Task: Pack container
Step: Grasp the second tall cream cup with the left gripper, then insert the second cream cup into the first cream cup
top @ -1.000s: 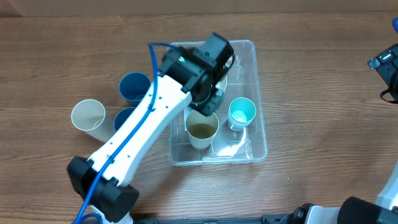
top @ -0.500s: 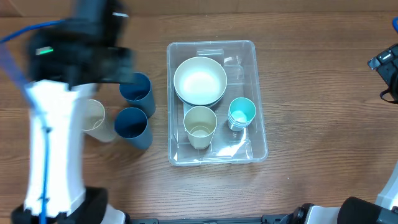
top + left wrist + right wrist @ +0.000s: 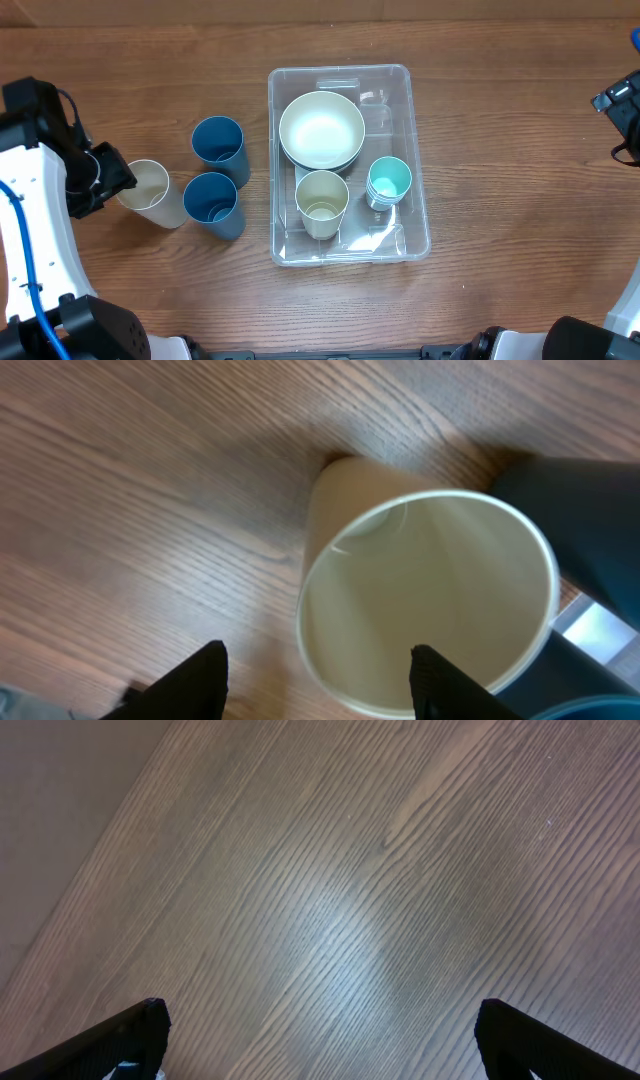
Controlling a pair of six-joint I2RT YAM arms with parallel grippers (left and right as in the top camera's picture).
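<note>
The clear plastic container (image 3: 420, 215) stands mid-table and holds a cream bowl (image 3: 321, 131), a cream cup (image 3: 322, 201) and a teal cup (image 3: 389, 181). Left of it stand two blue cups (image 3: 218, 143) (image 3: 212, 201) and a cream cup (image 3: 148, 190), which fills the left wrist view (image 3: 430, 600). My left gripper (image 3: 112, 178) is open at that cream cup's left side, its fingers (image 3: 318, 678) still above the rim. My right gripper (image 3: 320, 1035) is open over bare wood; its arm (image 3: 622, 110) sits at the far right edge.
The wooden table (image 3: 500, 90) surrounds the container. The two blue cups stand close together between the cream cup and the container. A blue cup edge shows at the right of the left wrist view (image 3: 590, 520).
My left arm has swung from the container, where it left the cream bowl, across to the far left and is still above and left of the loose cream cup. The right arm has not moved.
</note>
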